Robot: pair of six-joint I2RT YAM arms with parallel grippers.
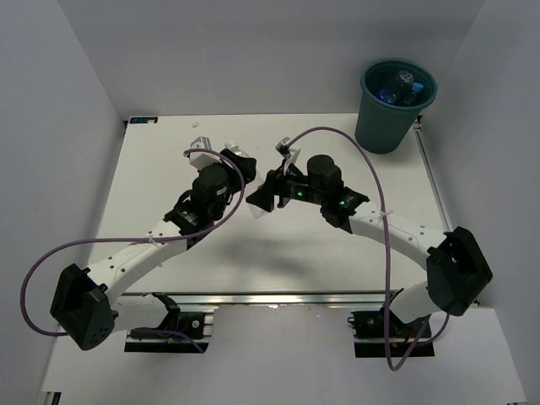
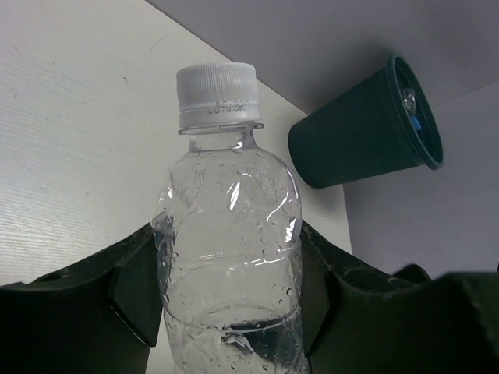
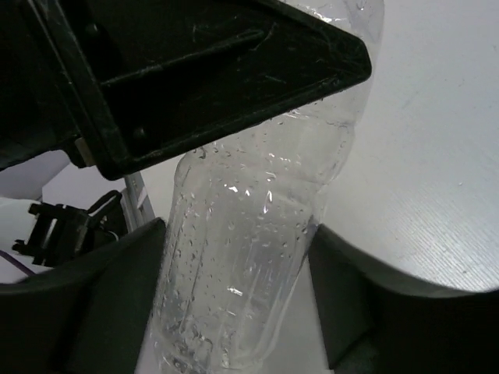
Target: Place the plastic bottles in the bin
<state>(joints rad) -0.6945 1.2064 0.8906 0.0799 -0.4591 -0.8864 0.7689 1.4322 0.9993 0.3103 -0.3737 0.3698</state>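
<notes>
A plain clear bottle (image 2: 226,234) with a white cap, wet with droplets, sits between the pads of my left gripper (image 2: 230,265), cap pointing toward the back wall. The same clear bottle (image 3: 249,257) also sits between the pads of my right gripper (image 3: 238,265), and a left-gripper finger (image 3: 195,70) crosses its far end. In the top view the left gripper (image 1: 242,163) and right gripper (image 1: 263,197) meet mid-table; the bottle is hard to make out there. The teal bin (image 1: 386,126) stands at the far right corner with blue-capped bottles (image 1: 398,89) inside. The orange bottles are out of view.
The white table (image 1: 169,169) ends at a metal rail (image 1: 278,298) along the near edge. White walls close in the left, back and right sides. Purple cables (image 1: 371,181) loop from both arms.
</notes>
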